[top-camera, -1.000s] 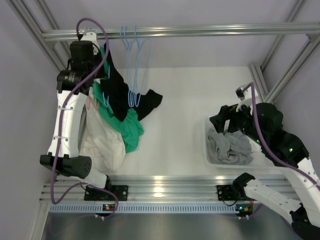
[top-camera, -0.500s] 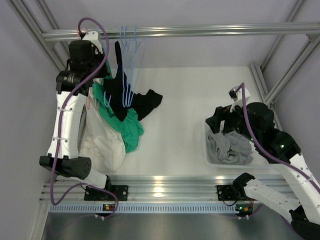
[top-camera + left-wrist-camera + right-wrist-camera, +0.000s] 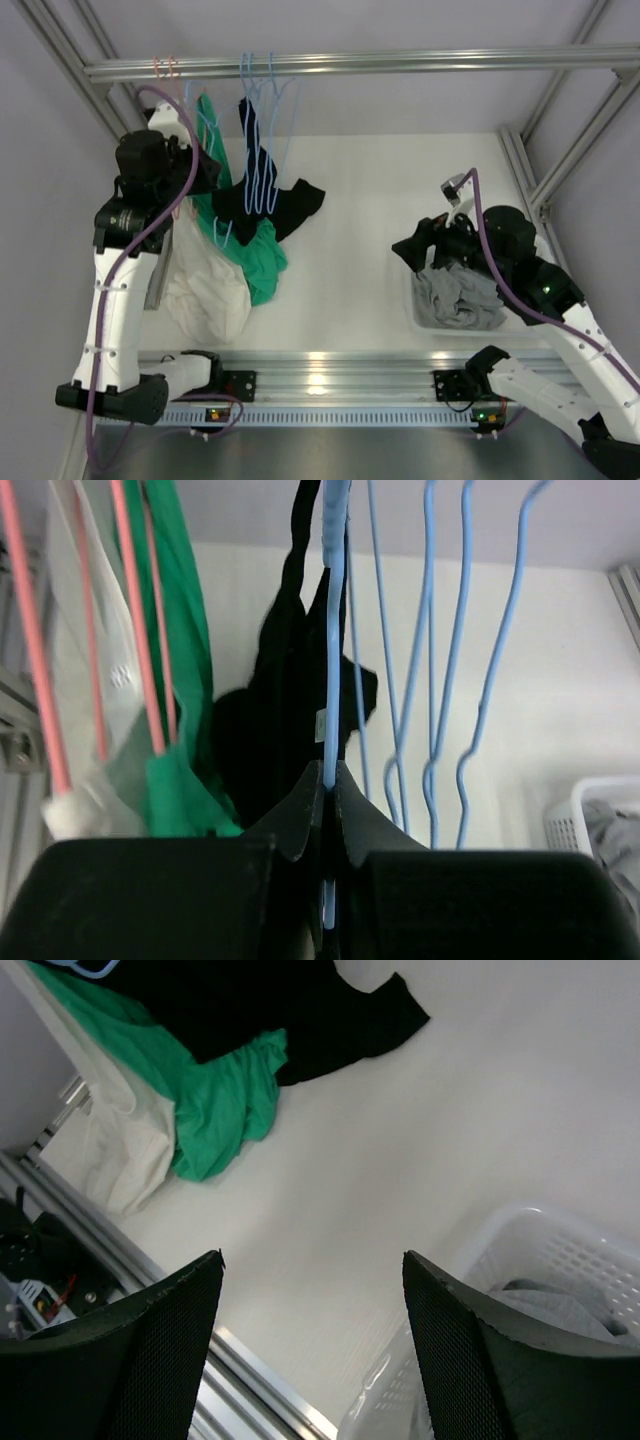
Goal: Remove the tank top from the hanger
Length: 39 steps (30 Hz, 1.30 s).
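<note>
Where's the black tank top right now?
Top view, left side: the black tank top has come off its hanger and is falling beside the green garment, its lower end on the table.

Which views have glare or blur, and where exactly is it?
Top external: glare on the near rail; the rest is sharp. Left wrist: the left gripper, shut on a blue hanger, is dark and soft; the pink hangers are blurred. Right wrist: the white basket is nearly washed out.
</note>
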Each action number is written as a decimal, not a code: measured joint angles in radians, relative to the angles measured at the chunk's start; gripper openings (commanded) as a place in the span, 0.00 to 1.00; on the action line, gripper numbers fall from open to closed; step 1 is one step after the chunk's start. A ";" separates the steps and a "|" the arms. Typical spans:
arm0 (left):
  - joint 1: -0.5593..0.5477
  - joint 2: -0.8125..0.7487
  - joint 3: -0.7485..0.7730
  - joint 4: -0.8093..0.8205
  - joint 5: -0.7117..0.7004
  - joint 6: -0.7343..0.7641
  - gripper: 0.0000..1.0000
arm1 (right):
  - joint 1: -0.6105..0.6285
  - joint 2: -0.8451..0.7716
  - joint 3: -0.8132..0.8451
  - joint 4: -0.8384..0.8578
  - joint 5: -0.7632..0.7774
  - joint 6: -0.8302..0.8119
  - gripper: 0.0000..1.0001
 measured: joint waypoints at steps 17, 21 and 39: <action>-0.026 -0.570 -0.748 -0.053 0.238 -0.152 0.00 | 0.006 0.090 -0.163 0.345 -0.305 0.097 0.68; -0.026 -0.603 -0.832 -0.066 0.382 -0.149 0.00 | 0.048 0.137 -0.207 0.387 -0.299 0.101 0.66; -0.032 -0.760 -0.880 -0.079 0.848 -0.138 0.00 | 0.396 0.400 -0.231 0.571 0.146 0.074 0.58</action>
